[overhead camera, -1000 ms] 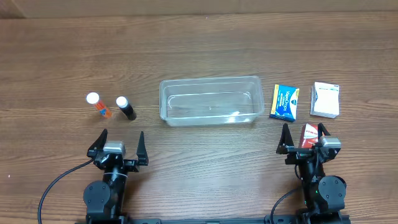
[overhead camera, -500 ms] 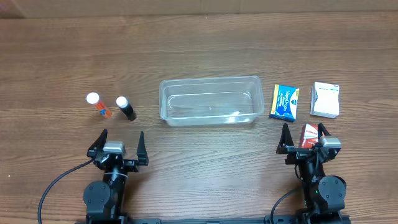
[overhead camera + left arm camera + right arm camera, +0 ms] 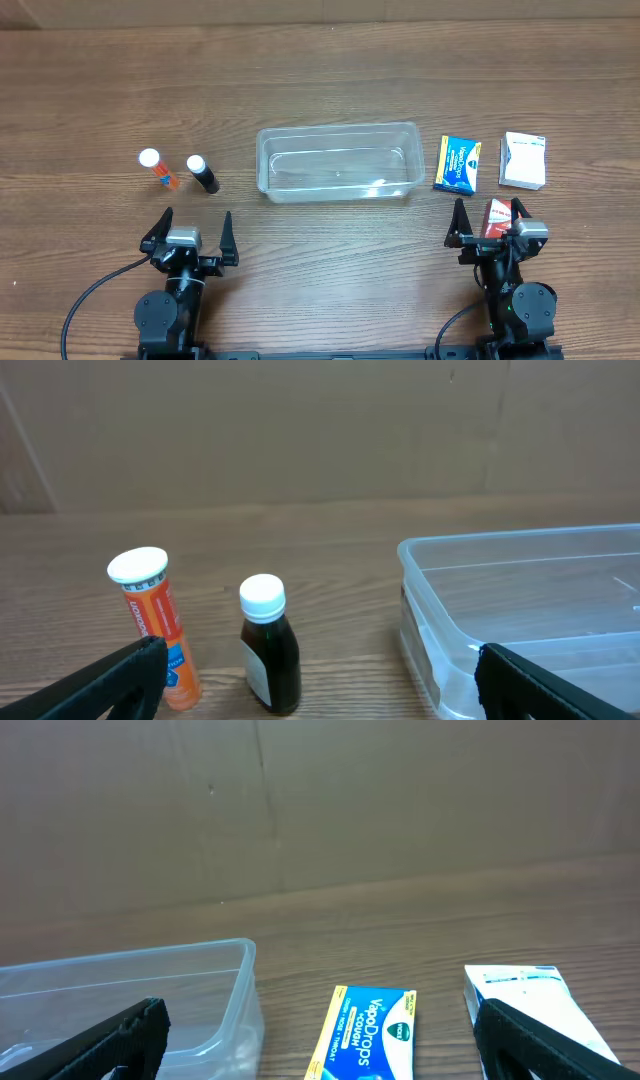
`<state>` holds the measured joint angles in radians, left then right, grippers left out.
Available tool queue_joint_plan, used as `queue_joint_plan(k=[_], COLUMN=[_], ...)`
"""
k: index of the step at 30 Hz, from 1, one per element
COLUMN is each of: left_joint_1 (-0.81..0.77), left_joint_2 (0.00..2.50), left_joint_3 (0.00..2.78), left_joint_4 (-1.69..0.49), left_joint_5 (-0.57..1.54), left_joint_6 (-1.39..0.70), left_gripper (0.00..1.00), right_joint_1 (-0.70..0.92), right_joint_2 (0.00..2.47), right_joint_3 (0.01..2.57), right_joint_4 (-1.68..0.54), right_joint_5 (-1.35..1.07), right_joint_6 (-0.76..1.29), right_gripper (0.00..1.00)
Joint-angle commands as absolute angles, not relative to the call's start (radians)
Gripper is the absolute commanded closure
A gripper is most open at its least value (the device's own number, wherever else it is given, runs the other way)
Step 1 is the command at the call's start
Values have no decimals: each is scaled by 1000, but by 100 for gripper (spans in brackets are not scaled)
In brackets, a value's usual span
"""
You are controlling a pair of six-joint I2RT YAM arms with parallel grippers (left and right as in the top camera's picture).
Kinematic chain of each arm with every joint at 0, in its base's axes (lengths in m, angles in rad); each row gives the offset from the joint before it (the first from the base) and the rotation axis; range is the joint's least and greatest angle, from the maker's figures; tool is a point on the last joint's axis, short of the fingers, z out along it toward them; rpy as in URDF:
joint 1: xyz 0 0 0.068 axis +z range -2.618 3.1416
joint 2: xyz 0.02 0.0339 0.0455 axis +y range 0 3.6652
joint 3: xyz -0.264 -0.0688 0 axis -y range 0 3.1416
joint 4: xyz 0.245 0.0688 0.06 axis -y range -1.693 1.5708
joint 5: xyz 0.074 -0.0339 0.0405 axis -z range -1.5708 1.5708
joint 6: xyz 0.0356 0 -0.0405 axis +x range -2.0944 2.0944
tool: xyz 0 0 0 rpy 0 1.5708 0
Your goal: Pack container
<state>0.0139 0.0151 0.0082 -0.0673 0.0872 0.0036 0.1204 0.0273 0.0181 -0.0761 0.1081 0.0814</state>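
The wooden desk (image 3: 320, 70) carries everything. The container (image 3: 338, 165) lies near its middle, long side parallel to the near edge, with nothing inside, so by my reading the packing has not begun.

Both arms sit at the near edge. The left gripper (image 3: 198, 214), toward the near-left corner, has its fingers spread wide with nothing between them. The right gripper (image 3: 488, 205), toward the near-right corner, is spread just as wide and grips nothing. From above, though, the red box (image 3: 497, 217) appears inside that spread, close to the outer finger (touching or not, I cannot tell).

Between the container and the right edge lie the blue box (image 3: 458, 163) and, further out, the white box (image 3: 523, 160), both flat.

Toward the left edge stand the dark bottle (image 3: 268, 650) and the orange tube (image 3: 152, 625), upright and near each other.

Likely trouble:
- The red box may get shoved if the right arm moves off carelessly.
- The tube and bottle are tall and narrow, so wide fingers going for one could clip the other and topple it.
- The light container may slide if an item catches its rim.
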Motion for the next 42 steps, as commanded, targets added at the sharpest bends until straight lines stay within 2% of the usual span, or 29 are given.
queue_joint_plan(k=[1, 13, 16, 23, 25, 30, 33, 42], left_joint_1=[19, 19, 19, 19, 19, 19, 19, 19], left_joint_2=[12, 12, 12, 12, 12, 12, 12, 12], left_joint_3=[6, 6, 6, 6, 6, 6, 6, 6], left_joint_4=[-70, -70, -70, -70, -70, -70, -70, -70], left_joint_5=[94, 94, 94, 94, 94, 94, 94, 94], left_joint_6=[23, 23, 23, 23, 22, 23, 22, 23], left_gripper=[0, 0, 0, 0, 0, 0, 0, 0], right_joint_1=[126, 126, 126, 126, 126, 126, 126, 126], right_joint_2=[29, 29, 29, 29, 30, 64, 154, 657], right_joint_3=[8, 8, 8, 10, 31, 183, 357, 969], right_joint_4=[-73, -73, -7, 208, 199, 27, -169, -664], right_joint_5=[110, 110, 48, -101, -120, -128, -106, 91], right_joint_6=[78, 78, 90, 492, 550, 503, 398, 330], right_gripper=[0, 0, 0, 0, 0, 0, 0, 0])
